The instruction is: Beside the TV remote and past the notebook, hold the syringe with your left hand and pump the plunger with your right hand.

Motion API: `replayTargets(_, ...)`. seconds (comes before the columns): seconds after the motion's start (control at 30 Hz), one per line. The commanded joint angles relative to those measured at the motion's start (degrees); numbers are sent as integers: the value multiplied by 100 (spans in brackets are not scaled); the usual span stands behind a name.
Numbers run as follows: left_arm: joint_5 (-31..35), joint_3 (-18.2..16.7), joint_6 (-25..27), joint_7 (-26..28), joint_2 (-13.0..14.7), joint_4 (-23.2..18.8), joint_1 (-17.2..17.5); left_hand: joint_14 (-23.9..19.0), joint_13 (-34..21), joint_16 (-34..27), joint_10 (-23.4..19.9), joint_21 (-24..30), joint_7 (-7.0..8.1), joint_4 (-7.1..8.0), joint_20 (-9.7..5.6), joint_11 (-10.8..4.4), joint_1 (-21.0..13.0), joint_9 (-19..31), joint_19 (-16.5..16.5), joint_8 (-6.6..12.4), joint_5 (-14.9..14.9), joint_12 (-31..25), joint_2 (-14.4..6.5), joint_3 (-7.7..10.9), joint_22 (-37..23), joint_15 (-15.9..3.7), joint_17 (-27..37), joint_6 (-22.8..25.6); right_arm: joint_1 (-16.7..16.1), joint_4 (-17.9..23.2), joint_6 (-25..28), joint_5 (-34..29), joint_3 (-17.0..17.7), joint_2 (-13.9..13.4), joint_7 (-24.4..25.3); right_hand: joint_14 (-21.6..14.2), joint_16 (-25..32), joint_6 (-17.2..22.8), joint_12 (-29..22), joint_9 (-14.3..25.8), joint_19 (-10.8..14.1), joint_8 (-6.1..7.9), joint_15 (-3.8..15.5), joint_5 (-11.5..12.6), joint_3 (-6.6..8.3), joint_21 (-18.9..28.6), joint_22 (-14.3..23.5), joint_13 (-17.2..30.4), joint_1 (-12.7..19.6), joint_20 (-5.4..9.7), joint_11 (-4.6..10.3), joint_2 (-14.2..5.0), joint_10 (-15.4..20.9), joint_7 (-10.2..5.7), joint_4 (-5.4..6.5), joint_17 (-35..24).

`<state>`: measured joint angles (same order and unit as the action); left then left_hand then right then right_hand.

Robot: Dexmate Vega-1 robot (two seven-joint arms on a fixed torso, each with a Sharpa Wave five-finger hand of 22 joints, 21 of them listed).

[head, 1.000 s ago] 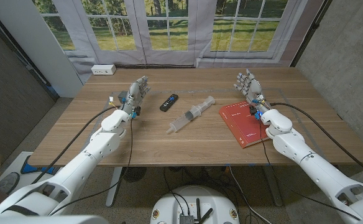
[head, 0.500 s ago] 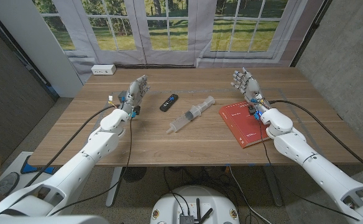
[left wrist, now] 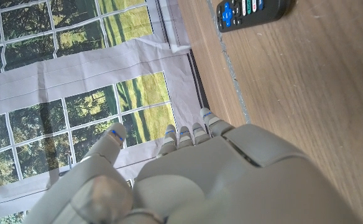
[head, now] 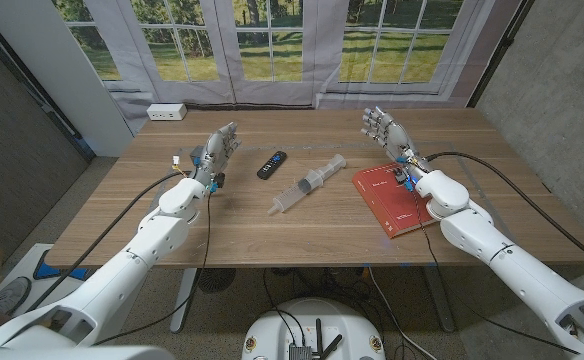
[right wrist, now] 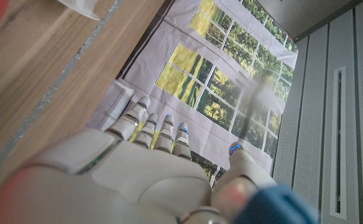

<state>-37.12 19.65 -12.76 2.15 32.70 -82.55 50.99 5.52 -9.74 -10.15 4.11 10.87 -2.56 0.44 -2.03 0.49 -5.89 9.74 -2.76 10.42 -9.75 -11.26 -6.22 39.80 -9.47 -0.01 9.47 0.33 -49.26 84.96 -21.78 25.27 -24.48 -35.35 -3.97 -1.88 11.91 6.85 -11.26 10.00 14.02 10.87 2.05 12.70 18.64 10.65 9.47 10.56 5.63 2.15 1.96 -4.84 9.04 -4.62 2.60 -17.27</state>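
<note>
Fingers of the left hand (head: 216,148) are released and apart, grasping nothing, raised over the desk (head: 172,215) toward its left edge; the left wrist view shows the same hand (left wrist: 188,180) with fingertips reaching toward the window. TV remote (head: 271,164) lies just right of that hand, nearer the far edge. Syringe (head: 307,184) lies tilted at the middle of the desk, untouched, between the remote and the red notebook (head: 392,200). The notebook sits toward the right edge. Above its far end the right hand (head: 382,126) is raised, fingers spread and released, grasping nothing.
</note>
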Motion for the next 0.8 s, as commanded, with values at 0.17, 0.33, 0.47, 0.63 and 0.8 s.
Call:
replayTargets(0.17,14,-35,-13,93,78,-318,236,-21,-30,-26,-12,35,-2,-45,-87,5,-75,27,-57,16,-19,-5,-379,10,-24,3,10,29,163,476,-62,-1261,-268,-323,226,-53,0,38,-18,14,-13,21,168,-11,77,3,16,26,195,74,50,-25,49,-113,-149,35)
replayTargets(0.33,22,-77,-10,171,131,-459,350,-30,-30,-25,-19,33,2,-56,-87,-4,-82,27,-61,15,-19,-4,-383,12,-24,1,10,35,190,627,-1,-1570,-336,-403,248,-33,-7,31,-8,15,-42,13,161,-36,103,-5,16,29,265,57,64,-20,32,-182,-230,58)
replayTargets(0.47,5,-111,-9,196,175,-571,449,-36,-30,-25,-24,35,0,-63,-92,1,-86,27,-72,16,-18,-3,-386,13,-24,1,10,40,219,826,160,-1890,-397,-502,280,11,-20,-6,18,15,-65,-5,146,-67,124,-7,17,32,332,36,79,-8,-32,-244,-316,82)
replayTargets(0.63,-18,-159,-41,213,224,-699,578,-42,-30,-24,-32,34,3,-72,-94,-6,-90,28,-77,15,-18,-3,-389,13,-25,3,11,44,276,1186,524,-2393,-491,-701,267,84,-40,-35,38,18,-138,-13,100,-111,160,-22,19,35,442,-51,97,9,-107,-312,-450,118)
replayTargets(0.8,-50,-185,-104,185,231,-738,667,-49,-31,-23,-35,32,3,-82,-93,-9,-95,28,-81,14,-17,1,-393,13,-25,-2,11,47,360,1384,754,-2725,-605,-816,156,125,-45,-43,36,22,-183,-9,25,-156,177,-21,21,41,534,-159,90,71,-135,-352,-579,148)
